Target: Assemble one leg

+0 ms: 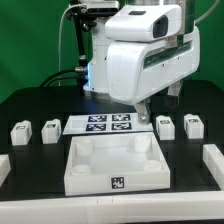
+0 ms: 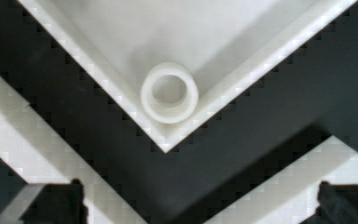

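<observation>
Exterior view, left to right. Spotted a white rail (image 1: 4, 165) at the far left edge of the black worktop (image 1: 40, 175). Logged outer left leg (image 1: 19, 132) and inner left leg (image 1: 50, 129) behind it, side by side but not touching, tags facing the camera. Found the marker board (image 1: 105, 124) just right of those, lying flat, and the tray (image 1: 90, 184) in front of it (square, round corner sockets, one tag on the front wall). Saw the arm (image 1: 145, 55) hanging near the tray's front right corner. Logged inner right leg (image 1: 166, 127) and outer right leg (image 1: 193, 124) right of the board, near each other with a gap between. Counted all four resting loose on the worktop, apart from the tray. Spotted a second white rail (image 1: 213, 160) at the far right edge.

Wrist view: looked straight down on one tray corner and its socket (image 2: 171, 92) (ring-shaped, roughly centred in frame). Caught the end effector (image 2: 185, 205) with both fingers (image 2: 51, 205) spread wide apart, gripping nothing, no leg between them. Could not tell its height above the tray.
</observation>
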`<action>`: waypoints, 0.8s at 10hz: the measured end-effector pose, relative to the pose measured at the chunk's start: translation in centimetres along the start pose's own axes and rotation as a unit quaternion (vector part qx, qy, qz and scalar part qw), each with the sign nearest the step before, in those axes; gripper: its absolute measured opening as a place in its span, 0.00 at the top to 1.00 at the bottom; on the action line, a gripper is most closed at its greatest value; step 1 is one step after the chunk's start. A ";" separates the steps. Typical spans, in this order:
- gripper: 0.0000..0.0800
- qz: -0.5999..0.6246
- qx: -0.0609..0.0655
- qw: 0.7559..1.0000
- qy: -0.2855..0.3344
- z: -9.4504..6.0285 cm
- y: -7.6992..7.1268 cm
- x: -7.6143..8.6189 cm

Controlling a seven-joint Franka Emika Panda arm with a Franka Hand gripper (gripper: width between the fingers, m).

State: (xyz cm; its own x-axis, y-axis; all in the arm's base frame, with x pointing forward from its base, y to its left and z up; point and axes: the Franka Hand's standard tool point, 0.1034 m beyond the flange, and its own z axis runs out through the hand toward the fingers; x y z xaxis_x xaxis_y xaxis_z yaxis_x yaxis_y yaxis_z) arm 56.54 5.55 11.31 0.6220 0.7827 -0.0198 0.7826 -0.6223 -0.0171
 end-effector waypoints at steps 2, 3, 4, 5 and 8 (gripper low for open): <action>0.19 0.000 0.000 1.000 0.000 0.0 0.0 0.0; 0.19 0.000 0.000 1.000 0.000 0.0 0.0 0.0; 0.19 0.000 0.000 1.000 0.000 0.0 0.0 0.0; 0.19 0.000 0.000 1.000 0.000 0.0 0.0 0.0; 0.19 0.000 0.001 1.000 0.000 0.1 0.0 0.0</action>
State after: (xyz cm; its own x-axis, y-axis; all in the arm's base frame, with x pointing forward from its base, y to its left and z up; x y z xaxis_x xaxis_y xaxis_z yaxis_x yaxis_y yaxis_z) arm 56.51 5.55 11.23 0.6220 0.7827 -0.0206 0.7826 -0.6223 -0.0182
